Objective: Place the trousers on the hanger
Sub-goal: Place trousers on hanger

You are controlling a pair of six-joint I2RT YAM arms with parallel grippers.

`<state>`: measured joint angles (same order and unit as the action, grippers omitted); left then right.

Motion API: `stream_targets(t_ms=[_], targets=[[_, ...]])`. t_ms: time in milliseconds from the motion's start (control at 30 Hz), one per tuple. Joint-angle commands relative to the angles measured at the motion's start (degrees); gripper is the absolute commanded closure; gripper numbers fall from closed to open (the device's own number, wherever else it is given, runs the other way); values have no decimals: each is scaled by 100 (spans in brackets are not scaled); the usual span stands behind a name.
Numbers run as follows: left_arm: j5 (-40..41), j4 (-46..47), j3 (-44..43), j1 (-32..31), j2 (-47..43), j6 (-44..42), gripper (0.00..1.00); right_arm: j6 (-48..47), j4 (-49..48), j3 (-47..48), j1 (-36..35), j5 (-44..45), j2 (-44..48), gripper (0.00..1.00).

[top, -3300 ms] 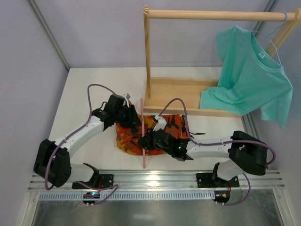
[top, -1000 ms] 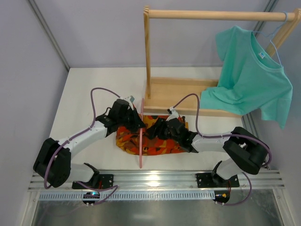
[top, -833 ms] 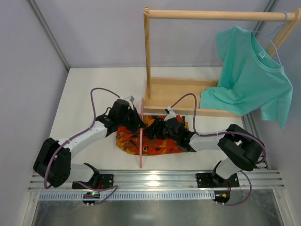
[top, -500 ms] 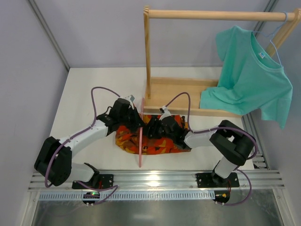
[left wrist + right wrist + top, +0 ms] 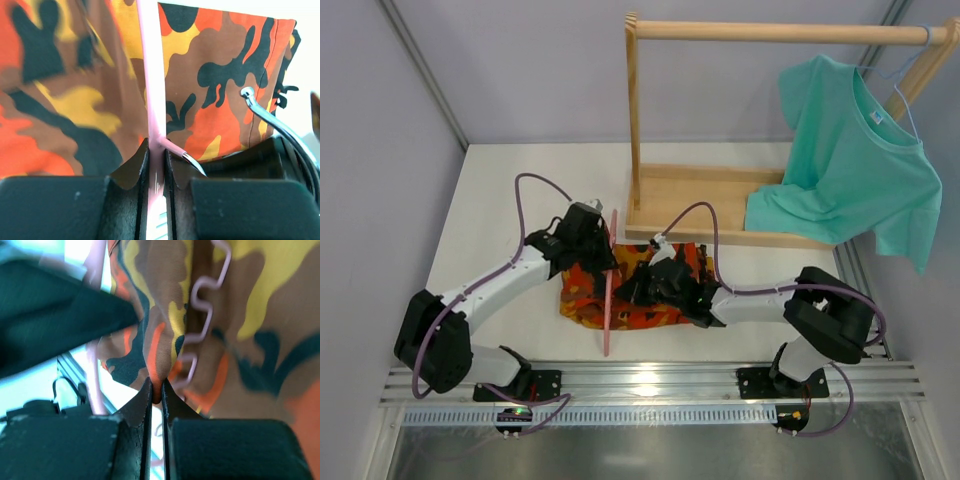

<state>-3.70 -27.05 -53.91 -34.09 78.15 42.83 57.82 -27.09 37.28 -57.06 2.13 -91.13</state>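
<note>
From above, the trousers (image 5: 650,300) lie bunched on the table (image 5: 510,190), with the hanger (image 5: 607,310) standing on edge across their left part. The left gripper (image 5: 592,248) meets the hanger near its middle. The right gripper (image 5: 638,285) is down on the cloth beside it.

The left wrist view shows those jaws clamped on the pink bar near the hook (image 5: 272,122), with trousers behind.

The right wrist view shows jaws pinched shut on a fold of trousers beside the ridged bar. How much cloth they hold is hard to tell.

The step looks like threading cloth through the hanger. Next, the right arm should draw its fold over the bar while the left holds the hanger steady.
</note>
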Motion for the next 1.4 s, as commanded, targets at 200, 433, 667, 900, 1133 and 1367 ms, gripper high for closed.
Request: stream_targets(t_ms=[200, 433, 667, 900, 1133, 1367], targets=[[906, -757, 38, 69, 201, -143, 100, 509, 1878, -1055, -324, 1789, 2112, 96], [1258, -1039, 100, 60, -124, -99, 100, 1117, 3798, -1468, -332, 2547, 3627, 96], [1328, -1171, 30, 78, -116, -99, 100, 1846, 4334, -2049, -332, 2801, 4278, 96], [986, -758, 346, 104, -326, -292, 100, 2171, 5608, -1706, -324, 3522, 4648, 96], [1020, -968, 390, 139, -353, -345, 100, 2444, 6233, -1548, -324, 3961, 4885, 96], [1110, -1470, 302, 429, -405, -556, 100, 1561, 4809, -1978, -324, 3155, 4912, 96]])
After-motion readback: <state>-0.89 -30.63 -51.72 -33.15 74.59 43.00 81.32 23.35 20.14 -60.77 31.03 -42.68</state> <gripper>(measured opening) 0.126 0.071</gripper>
